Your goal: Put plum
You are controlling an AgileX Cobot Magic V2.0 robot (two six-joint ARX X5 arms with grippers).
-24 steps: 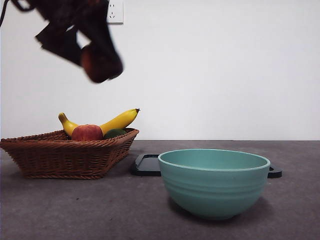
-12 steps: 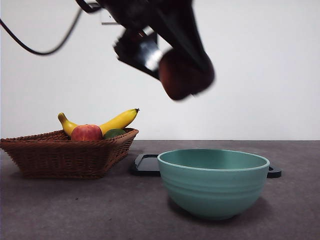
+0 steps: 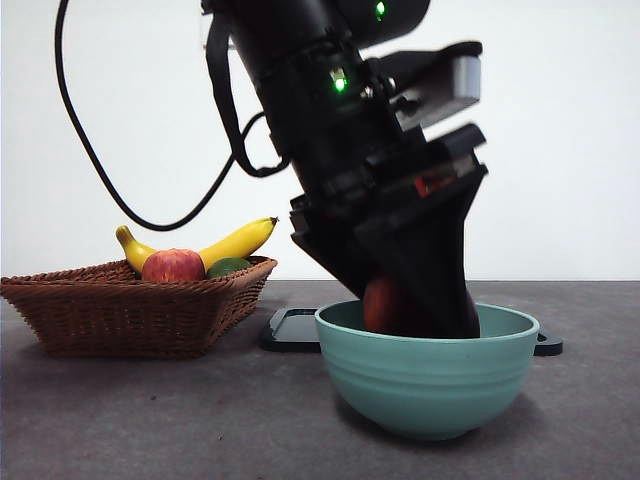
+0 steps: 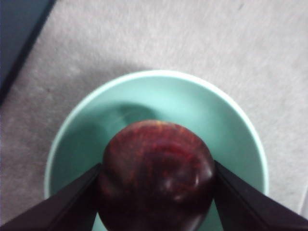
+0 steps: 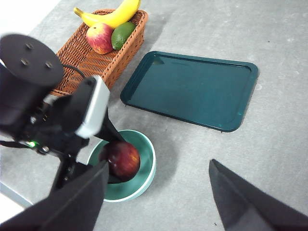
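Front camera sits low at table height, looking level across at the bowl (image 3: 428, 365), close and large. Left wrist camera stares straight down into that bowl (image 4: 159, 96), very near. Right wrist camera hangs high, looking down from afar; it shares the bowl (image 5: 144, 166) and basket (image 5: 91, 57) with the front view's basket (image 3: 130, 310).

Grey table (image 5: 288, 144); w/ basket (image 5: 82, 60); tray (image 5: 192, 89); bowl (image 3: 427, 385).
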